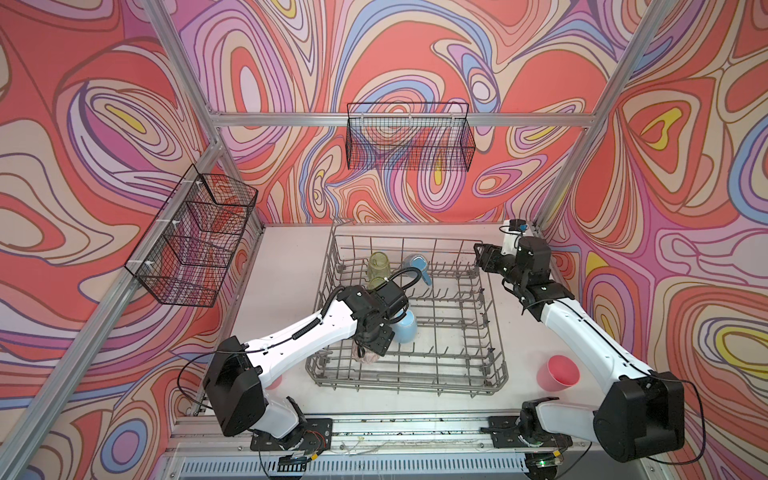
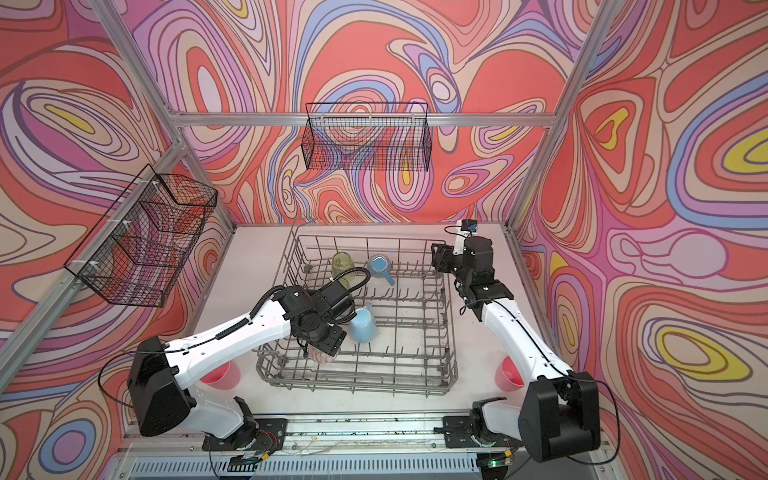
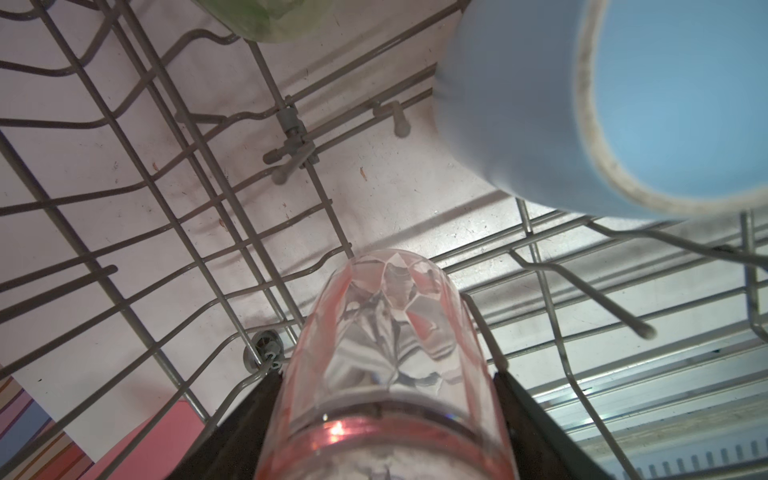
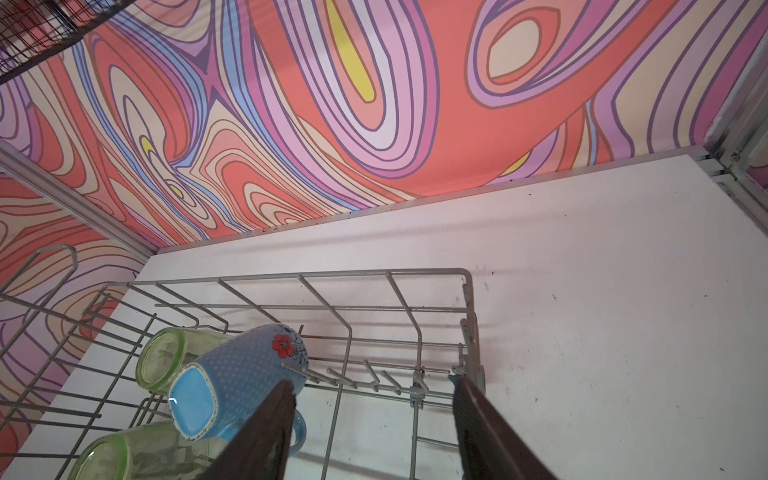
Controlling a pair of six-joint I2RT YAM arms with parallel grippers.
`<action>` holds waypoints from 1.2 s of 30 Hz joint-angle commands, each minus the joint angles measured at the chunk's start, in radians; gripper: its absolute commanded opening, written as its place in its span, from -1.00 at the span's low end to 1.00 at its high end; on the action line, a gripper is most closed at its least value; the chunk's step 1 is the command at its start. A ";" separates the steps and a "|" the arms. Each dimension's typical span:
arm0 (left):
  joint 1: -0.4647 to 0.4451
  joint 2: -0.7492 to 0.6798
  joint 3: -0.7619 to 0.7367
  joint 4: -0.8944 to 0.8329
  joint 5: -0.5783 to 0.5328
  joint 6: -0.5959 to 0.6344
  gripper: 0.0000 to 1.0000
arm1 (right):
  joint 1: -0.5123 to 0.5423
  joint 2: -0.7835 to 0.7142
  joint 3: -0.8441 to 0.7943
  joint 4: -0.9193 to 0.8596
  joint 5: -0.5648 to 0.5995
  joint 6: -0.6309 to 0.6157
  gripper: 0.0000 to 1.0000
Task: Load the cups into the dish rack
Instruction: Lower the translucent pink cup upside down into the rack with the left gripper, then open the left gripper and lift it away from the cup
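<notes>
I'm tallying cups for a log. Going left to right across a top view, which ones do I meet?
In order: left pink cup → pink tumbler → near blue mug → right pink cup. The green tumblers and far mug overlap these, so they're left out.

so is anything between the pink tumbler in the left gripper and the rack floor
Nothing visible. The left gripper holds the pink tumbler over bare dish rack wires; a tine stands close beside it, the blue mug sits apart.

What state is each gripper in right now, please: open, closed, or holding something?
Left gripper: closed on the pink tumbler, inside the dish rack.
Right gripper: open, holding nothing.
</notes>
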 commanded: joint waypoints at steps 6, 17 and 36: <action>-0.016 -0.037 -0.063 0.133 0.083 -0.041 0.03 | 0.004 0.013 -0.012 0.011 -0.017 -0.004 0.25; -0.017 -0.098 -0.051 0.142 0.081 -0.048 -0.01 | 0.012 0.019 -0.005 0.007 -0.022 -0.004 0.25; -0.018 -0.187 -0.013 0.123 0.030 -0.054 -0.02 | 0.019 0.030 -0.004 0.007 -0.022 -0.005 0.24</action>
